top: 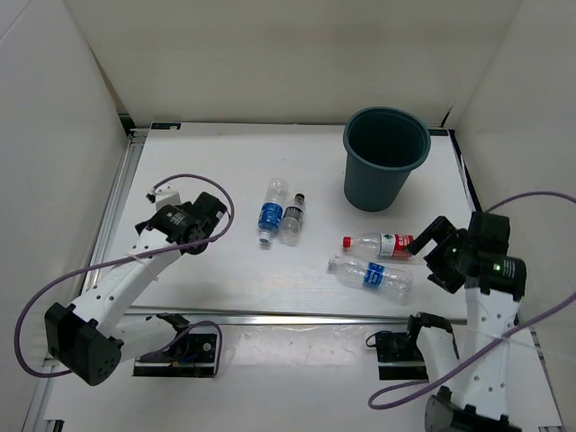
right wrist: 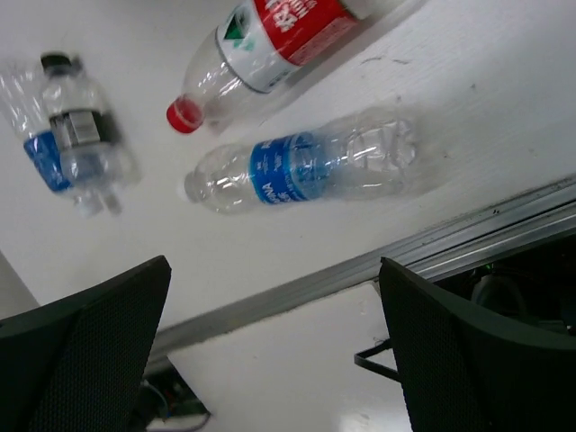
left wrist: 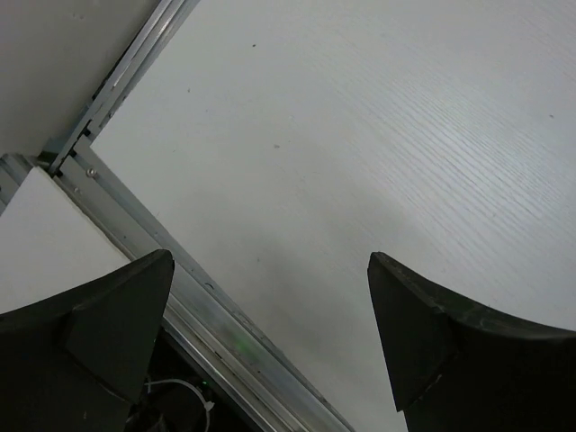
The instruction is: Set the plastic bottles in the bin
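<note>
So far nothing is binned: four plastic bottles [top: 371, 275] lie on the table [top: 207, 162], two beside my right gripper [right wrist: 273, 264], the bin [top: 378, 184] far right. Right gripper and left gripper [left wrist: 270, 270] gape empty.

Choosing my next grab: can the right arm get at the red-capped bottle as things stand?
Probably yes. The right gripper is open and empty, close by the red-capped bottle, which lies uncovered on the table; the blue-label bottle beside it might crowd a finger.
</note>
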